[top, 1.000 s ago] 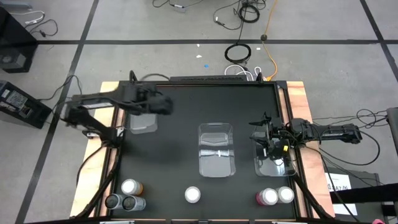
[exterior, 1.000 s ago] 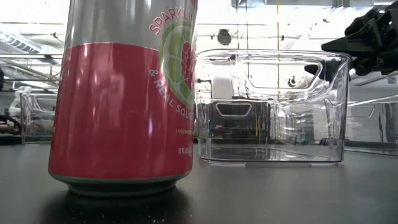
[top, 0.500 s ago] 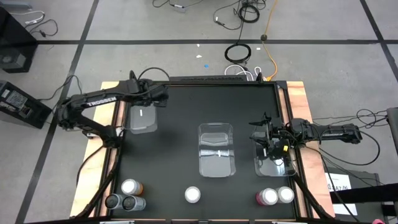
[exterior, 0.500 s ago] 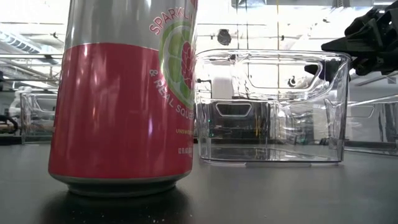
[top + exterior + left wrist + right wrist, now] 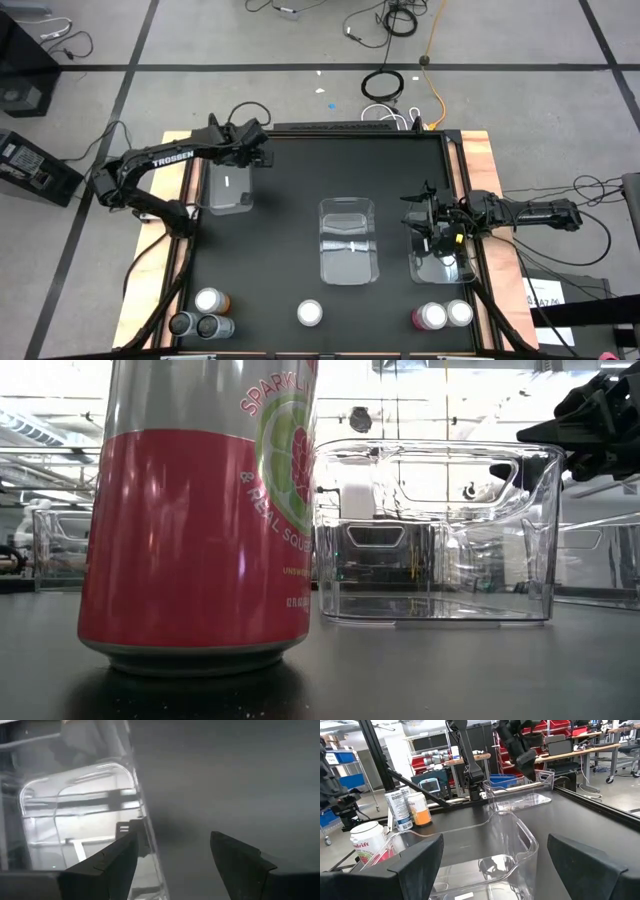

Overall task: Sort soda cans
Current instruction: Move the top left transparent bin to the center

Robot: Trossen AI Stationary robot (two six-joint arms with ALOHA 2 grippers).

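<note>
Left gripper [image 5: 262, 150] is hanging wide open, empty, at 10 o'clock; right gripper [image 5: 412, 222], likewise, at 3; the low and right wrist views are showing the red can [image 5: 200, 510] label

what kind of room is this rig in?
Most likely a robotics lab or workshop. The right wrist view shows shelving with red parts bins and a workbench on casters behind the table. The high view shows loose cables on a tiled floor around the rig.
</note>
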